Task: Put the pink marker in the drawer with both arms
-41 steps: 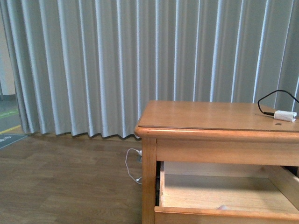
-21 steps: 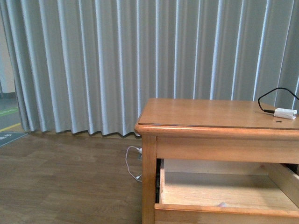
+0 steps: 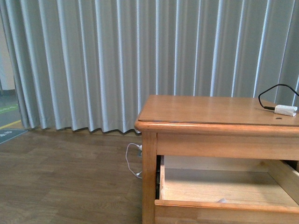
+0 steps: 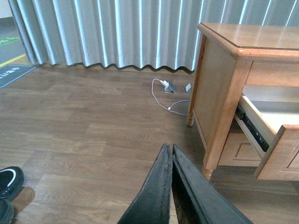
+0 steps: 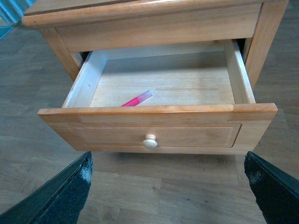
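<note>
The pink marker [image 5: 136, 99] with its white end lies inside the open top drawer [image 5: 159, 131], near the front wall. The drawer is pulled well out of the wooden cabinet [image 3: 215, 114]; its pale round knob [image 5: 150, 141] faces my right gripper. The drawer also shows in the front view [image 3: 224, 205] and the left wrist view [image 4: 268, 135]. My right gripper [image 5: 168, 186] is open wide and empty, in front of and below the knob. My left gripper [image 4: 171, 156] is shut and empty, over the floor to the cabinet's left. Neither arm shows in the front view.
A white adapter [image 3: 285, 110] with a black cable lies on the cabinet top. A white cable [image 3: 132, 163] and floor socket [image 4: 169, 87] sit by the cabinet's left leg. Grey curtains [image 3: 117, 60] hang behind. A black shoe [image 4: 9, 179] stands on the wood floor.
The front view has shifted slightly: the cabinet and drawer sit a little higher in the picture than a second ago. The drawer stays open.
</note>
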{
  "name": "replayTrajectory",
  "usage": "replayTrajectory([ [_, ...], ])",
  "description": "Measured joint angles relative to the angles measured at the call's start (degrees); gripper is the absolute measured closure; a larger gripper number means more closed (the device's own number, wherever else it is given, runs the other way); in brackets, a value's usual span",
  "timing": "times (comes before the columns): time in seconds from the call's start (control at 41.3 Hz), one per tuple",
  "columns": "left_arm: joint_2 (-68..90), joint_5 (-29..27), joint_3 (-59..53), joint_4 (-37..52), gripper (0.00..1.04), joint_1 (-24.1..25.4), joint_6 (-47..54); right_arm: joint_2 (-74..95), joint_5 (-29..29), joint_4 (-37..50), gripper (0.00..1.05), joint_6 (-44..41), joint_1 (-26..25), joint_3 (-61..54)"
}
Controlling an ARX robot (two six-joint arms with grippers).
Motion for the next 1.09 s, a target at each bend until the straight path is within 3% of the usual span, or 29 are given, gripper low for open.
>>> replayTrajectory([
  [0.048, 0.0, -0.02, 0.0, -0.02, 0.93, 0.0, 0.04, -0.15, 0.85, 0.46, 0.09, -0.24, 0.22, -0.09],
  [0.194, 0.0, -0.02, 0.0, -0.04, 0.72, 0.0, 0.04, -0.11, 11.61, 8.24, 0.09, -3.76, 3.13, -1.7],
  [0.388, -0.02, -0.02, 0.0, -0.04, 0.41, 0.0, 0.04, 7.21, 9.49, 9.2, 0.09, -7.17, 3.21, -1.77],
  [0.63, -0.04, -0.02, 0.0, -0.04, 0.05, 0.0, 0.09, 24.09, 7.96, 20.13, 0.09, -11.02, 2.21, -2.75],
  [0.872, -0.04, -0.02, 0.0, -0.04, 0.06, 0.0, 0.09, 43.23, 7.1, 34.75, 0.09, -11.54, 3.23, -0.98],
  [1.09, -0.04, -0.02, 0.0, -0.04, 0.06, 0.0, 0.09, 54.8, 7.54, 40.98, 0.09, -9.14, 3.87, 3.52],
])
